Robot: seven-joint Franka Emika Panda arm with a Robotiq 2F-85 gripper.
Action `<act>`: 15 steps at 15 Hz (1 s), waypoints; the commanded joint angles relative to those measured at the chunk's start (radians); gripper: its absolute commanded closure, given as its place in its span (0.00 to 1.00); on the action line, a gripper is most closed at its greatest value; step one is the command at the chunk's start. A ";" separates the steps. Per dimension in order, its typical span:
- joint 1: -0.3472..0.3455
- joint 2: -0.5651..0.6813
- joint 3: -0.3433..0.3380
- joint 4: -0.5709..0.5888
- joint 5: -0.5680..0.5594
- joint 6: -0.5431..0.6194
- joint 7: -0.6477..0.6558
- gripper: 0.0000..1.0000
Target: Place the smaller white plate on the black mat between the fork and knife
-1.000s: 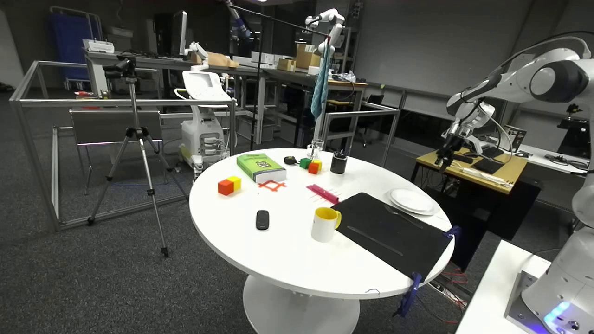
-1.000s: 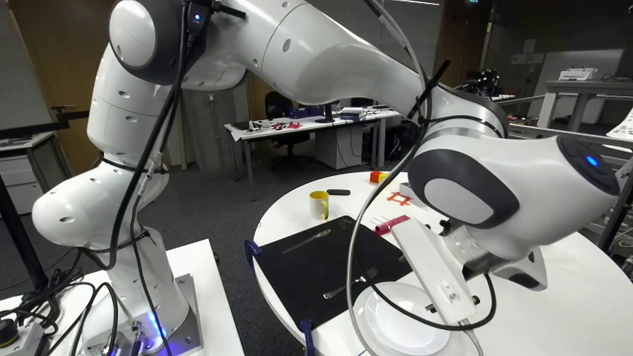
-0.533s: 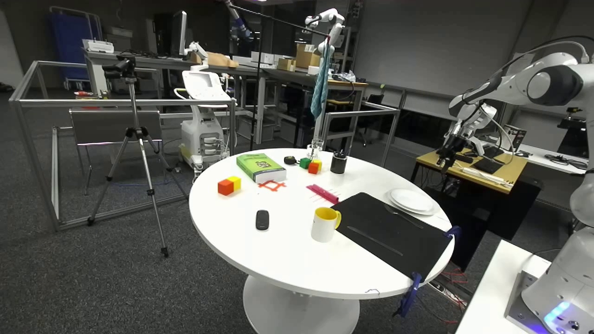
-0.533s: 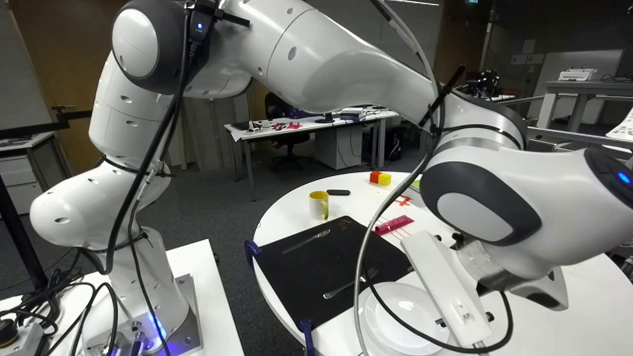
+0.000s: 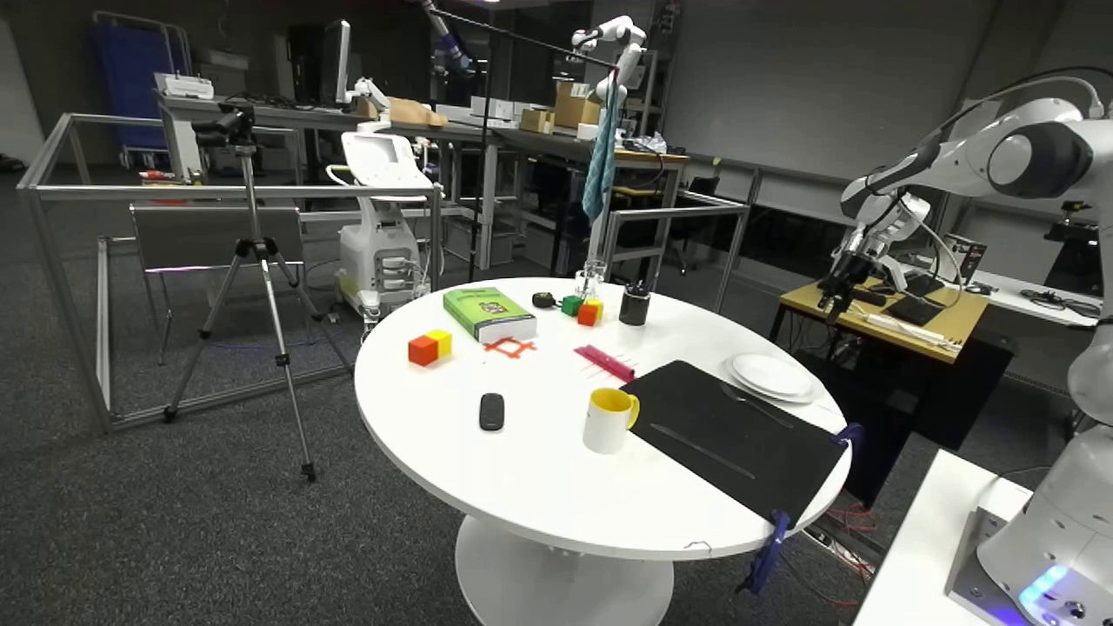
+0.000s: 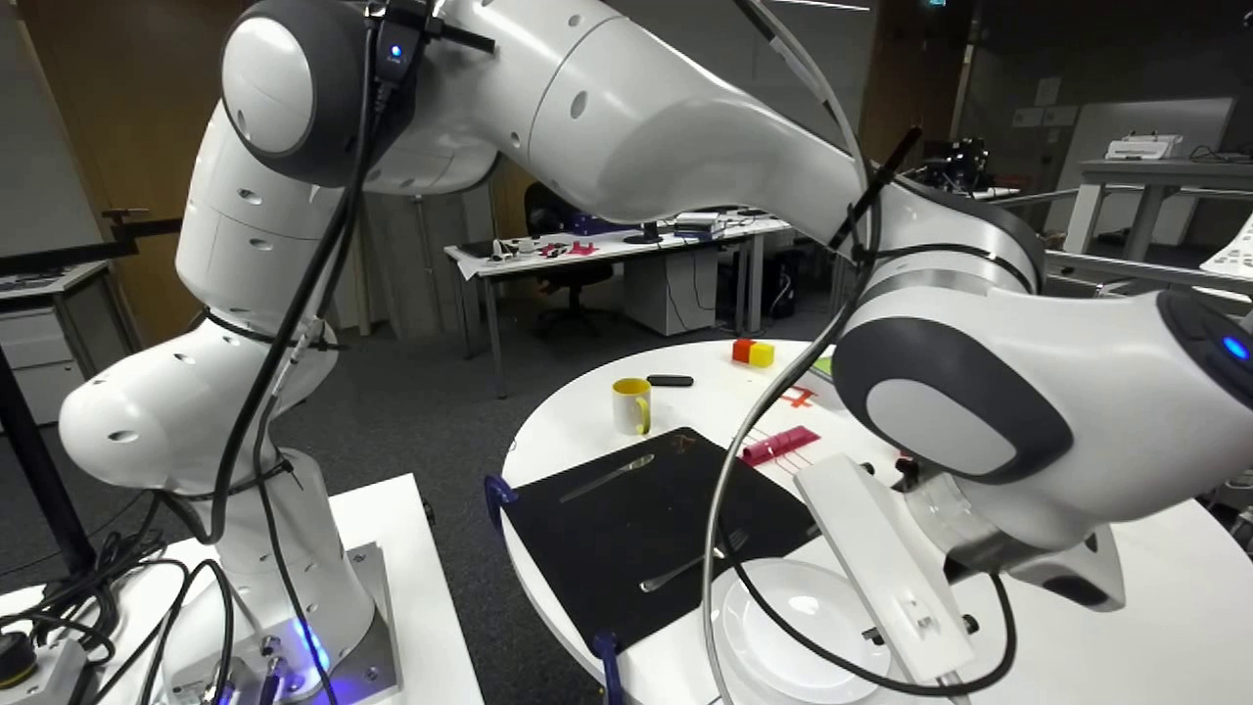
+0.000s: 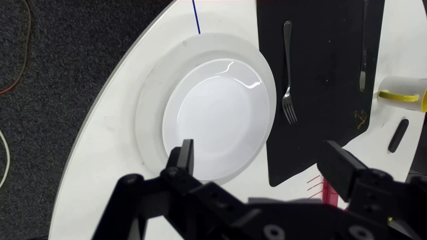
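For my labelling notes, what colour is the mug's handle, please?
Yellow; the mug's handle shows best in the wrist view.

1. Smaller white plate [image 7: 217, 120], wrist view: round, glossy, flat on a larger plate [image 7: 150, 116].
2. Black mat [image 7: 322, 96]: rectangular, at the smaller plate's three o'clock.
3. Fork [image 7: 288, 71]: mat's nine-o'clock side, tines toward six.
4. Knife [image 7: 364, 55]: three-o'clock side.

- Smaller white plate [image 5: 771, 374], on a larger plate [image 5: 817, 390] beside the black mat [image 5: 739, 435]
- Fork [image 5: 756, 406] and knife [image 5: 703, 451] apart on the mat
- Mug [image 5: 605, 428] (yellow inside) by the mat
- Gripper [image 5: 825, 310] in midair
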 commanded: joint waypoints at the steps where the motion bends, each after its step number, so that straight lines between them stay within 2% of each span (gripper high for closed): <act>1: -0.021 0.001 0.025 0.006 -0.011 0.000 0.008 0.00; 8: -0.014 0.055 0.055 0.027 -0.011 0.003 0.022 0.00; 15: -0.047 0.121 0.069 0.107 0.000 -0.020 0.008 0.00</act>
